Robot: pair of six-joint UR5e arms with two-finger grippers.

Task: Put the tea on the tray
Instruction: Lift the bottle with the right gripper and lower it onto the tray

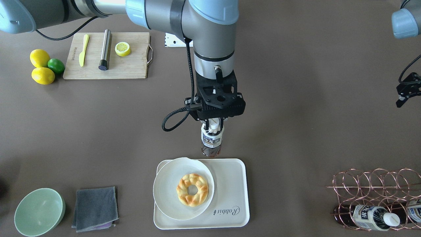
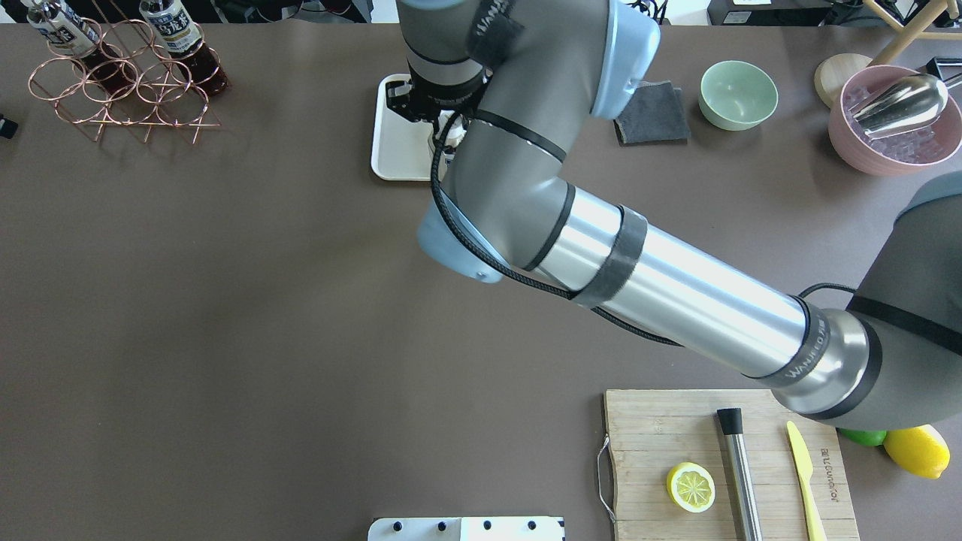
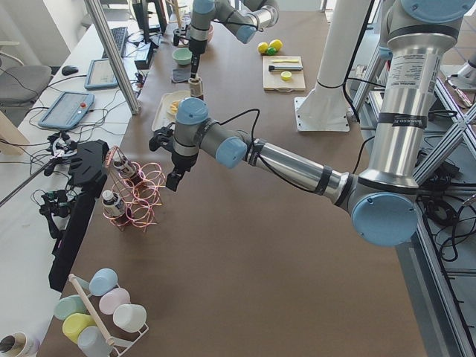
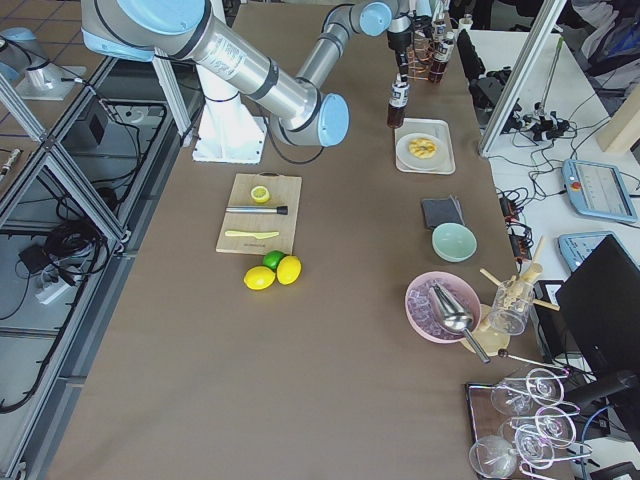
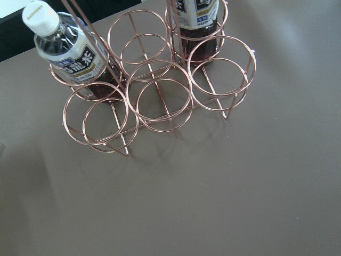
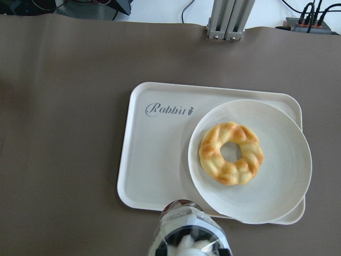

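Tea bottle hangs upright, long axis vertical, pinched at its white cap by the right gripper, whose fingers are closed on the neck. In the front-facing view its base shows just at the robot-side rim of the tray; whether it has crossed the rim or clears it cannot be told from here. Across that view from the left, a round white plate with a glazed doughnut fills the tray's left half. The bare strip bearing the "Rabbit" script lies on the right, almost straight ahead of the bottle, away from the robot's base. So the coming move looks like a short carry forward over the rim and then straight down, keeping clear of the plate's edge. Well off to the right stands the copper wire rack with two more bottles. The left gripper hangs above the table near it, far from the tray; its jaws are open.
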